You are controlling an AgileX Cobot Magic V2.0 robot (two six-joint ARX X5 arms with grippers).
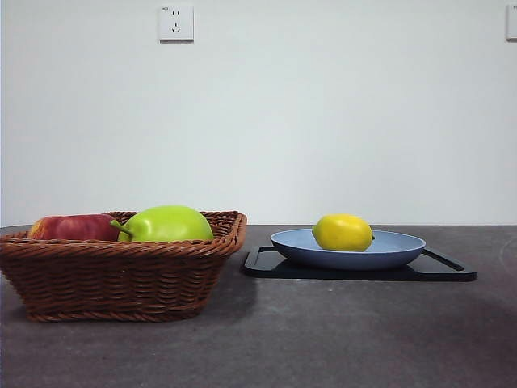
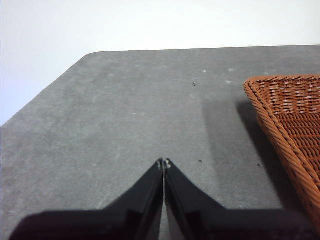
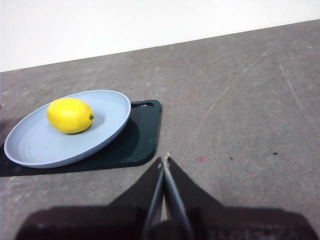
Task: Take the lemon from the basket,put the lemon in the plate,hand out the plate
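The yellow lemon (image 1: 342, 232) lies in the light-blue plate (image 1: 400, 247), which rests on a black tray (image 1: 448, 271) right of the wicker basket (image 1: 121, 275). The right wrist view shows the lemon (image 3: 70, 115) in the plate (image 3: 45, 147), off to one side of my right gripper (image 3: 164, 161), whose jaws are shut and empty above bare table. My left gripper (image 2: 163, 163) is shut and empty over the table, with a corner of the basket (image 2: 290, 115) beside it. Neither gripper shows in the front view.
A green stemmed fruit (image 1: 166, 224) and a red fruit (image 1: 73, 227) lie in the basket. The black tray (image 3: 140, 135) sticks out from under the plate. A white wall stands behind the grey table (image 1: 323, 339).
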